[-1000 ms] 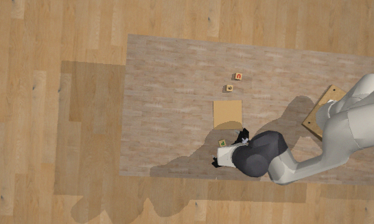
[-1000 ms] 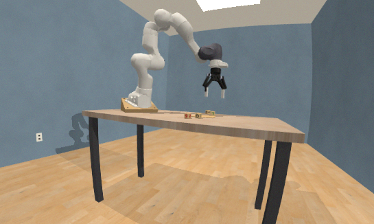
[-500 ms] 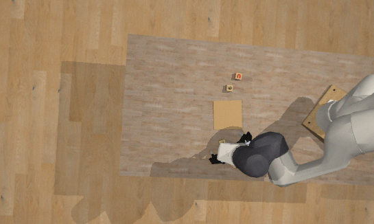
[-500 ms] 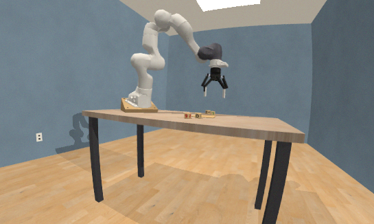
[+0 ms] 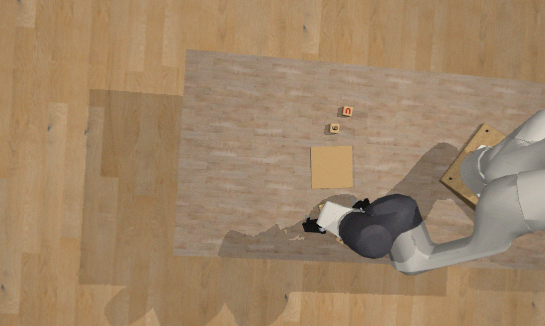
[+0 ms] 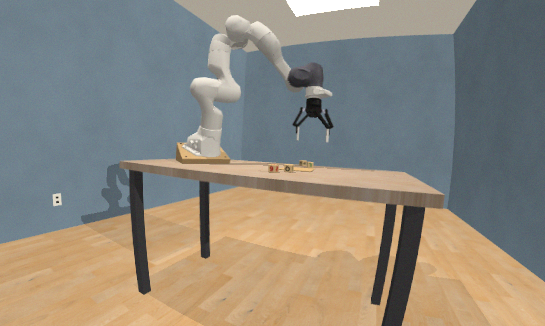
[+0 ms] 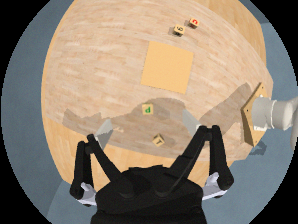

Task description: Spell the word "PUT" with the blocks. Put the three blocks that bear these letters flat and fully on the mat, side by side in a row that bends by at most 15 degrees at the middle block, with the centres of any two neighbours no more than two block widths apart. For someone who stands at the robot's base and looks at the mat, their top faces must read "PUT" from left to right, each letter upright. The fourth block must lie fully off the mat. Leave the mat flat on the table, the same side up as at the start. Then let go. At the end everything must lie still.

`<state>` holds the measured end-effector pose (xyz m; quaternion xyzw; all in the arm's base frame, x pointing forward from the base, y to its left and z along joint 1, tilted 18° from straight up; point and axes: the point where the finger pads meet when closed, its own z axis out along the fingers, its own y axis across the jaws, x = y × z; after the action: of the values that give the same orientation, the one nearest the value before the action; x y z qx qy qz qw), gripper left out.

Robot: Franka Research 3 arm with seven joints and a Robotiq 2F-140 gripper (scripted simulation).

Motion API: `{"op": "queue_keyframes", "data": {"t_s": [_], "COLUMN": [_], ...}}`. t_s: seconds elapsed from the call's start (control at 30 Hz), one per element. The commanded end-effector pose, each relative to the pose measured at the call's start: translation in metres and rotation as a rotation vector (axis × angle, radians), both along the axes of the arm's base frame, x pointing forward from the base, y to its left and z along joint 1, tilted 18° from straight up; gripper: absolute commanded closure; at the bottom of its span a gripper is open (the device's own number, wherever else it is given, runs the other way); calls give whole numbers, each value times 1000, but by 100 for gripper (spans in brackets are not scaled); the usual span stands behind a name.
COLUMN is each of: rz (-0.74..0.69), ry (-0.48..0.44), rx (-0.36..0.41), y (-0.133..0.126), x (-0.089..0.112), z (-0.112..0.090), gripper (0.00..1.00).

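Note:
The tan square mat (image 5: pixel 332 167) lies flat on the table with nothing on it. A block with a red U (image 5: pixel 347 111) and a block with a dark letter (image 5: pixel 334 128) lie off the mat on one side. In the wrist view a block with a green letter (image 7: pixel 149 108) and a fourth block (image 7: pixel 158 140) lie off the mat (image 7: pixel 168 66) on the other side; the arm hides them from above. I can read their letters. My gripper (image 6: pixel 312 132) is open and empty, high above these two blocks (image 6: pixel 307 163).
The robot base stands on a wooden plate (image 5: pixel 470 165) at the table's right end. The arm's wrist (image 5: pixel 378 225) hangs over the table's near edge. The table top reaches far to the left of the mat.

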<state>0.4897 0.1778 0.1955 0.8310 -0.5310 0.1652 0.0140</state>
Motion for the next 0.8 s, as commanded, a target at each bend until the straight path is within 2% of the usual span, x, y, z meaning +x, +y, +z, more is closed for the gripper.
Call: {"op": "queue_keyframes", "data": {"t_s": [0.0, 0.77], "rz": [-103, -480], "ry": [-15, -93], "rx": [31, 136], "y": [0, 0], "x": [-2, -4], "z": [-2, -4], "gripper": [0, 0]}}
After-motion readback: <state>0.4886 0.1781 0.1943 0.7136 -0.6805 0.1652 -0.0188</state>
